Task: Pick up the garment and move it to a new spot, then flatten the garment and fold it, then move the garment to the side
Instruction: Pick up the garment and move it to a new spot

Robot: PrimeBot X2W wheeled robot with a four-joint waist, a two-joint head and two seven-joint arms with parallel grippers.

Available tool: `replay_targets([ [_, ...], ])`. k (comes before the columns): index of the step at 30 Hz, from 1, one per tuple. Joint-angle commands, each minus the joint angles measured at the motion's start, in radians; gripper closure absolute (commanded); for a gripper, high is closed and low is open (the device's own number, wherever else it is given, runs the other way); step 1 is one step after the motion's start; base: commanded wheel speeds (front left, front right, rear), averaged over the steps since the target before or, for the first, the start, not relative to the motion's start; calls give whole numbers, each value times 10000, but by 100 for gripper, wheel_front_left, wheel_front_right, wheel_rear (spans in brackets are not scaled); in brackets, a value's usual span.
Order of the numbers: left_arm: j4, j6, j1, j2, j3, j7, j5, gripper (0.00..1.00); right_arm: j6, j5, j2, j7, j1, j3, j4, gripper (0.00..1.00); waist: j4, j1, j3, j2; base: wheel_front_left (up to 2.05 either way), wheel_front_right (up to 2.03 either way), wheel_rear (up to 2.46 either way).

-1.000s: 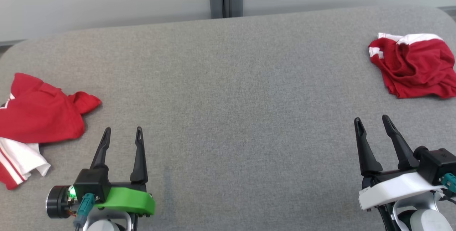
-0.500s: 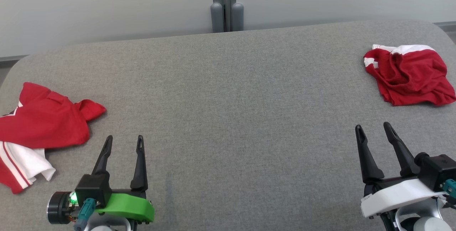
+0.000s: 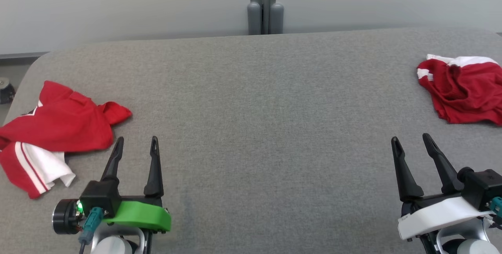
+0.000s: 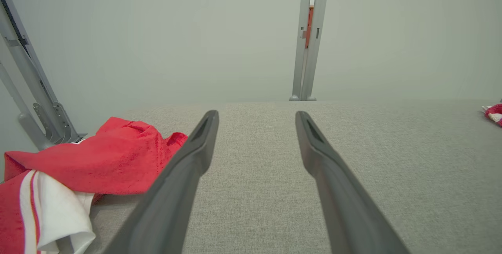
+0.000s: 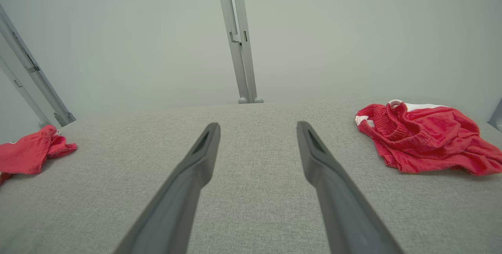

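Grey fabric covers the table (image 3: 266, 128) beneath us; nearest, our left gripper (image 3: 137, 140) and right gripper (image 3: 410, 138) hover over it, well apart, each with its fingers spread wide and gripping no cloth; just beside our left gripper, toward the table's left edge, lies the left garment (image 3: 59, 124), crumpled, red with a white striped part; farther off, by the right edge, the right garment (image 3: 462, 93) lies in a red heap with white trim; behind the table stand a grey post (image 3: 265, 7) and a pale wall (image 3: 117, 7).
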Motion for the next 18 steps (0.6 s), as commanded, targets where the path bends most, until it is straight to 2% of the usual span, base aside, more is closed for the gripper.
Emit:
replay_targets([
  [1,-43,-13,-264,-2,122,-26,-8,0,1,9,-58,40,-101,54,-129,0,728,0,298,0,0,0,0],
  [11,-181,-218,-566,-222,866,-16,164,0,1,108,-500,406,-698,595,-585,0,2933,0,651,0,0,0,0],
  [18,-199,-547,-621,-595,1239,-15,291,0,1,71,-675,657,-874,698,-832,0,3982,0,824,0,0,0,0],
])
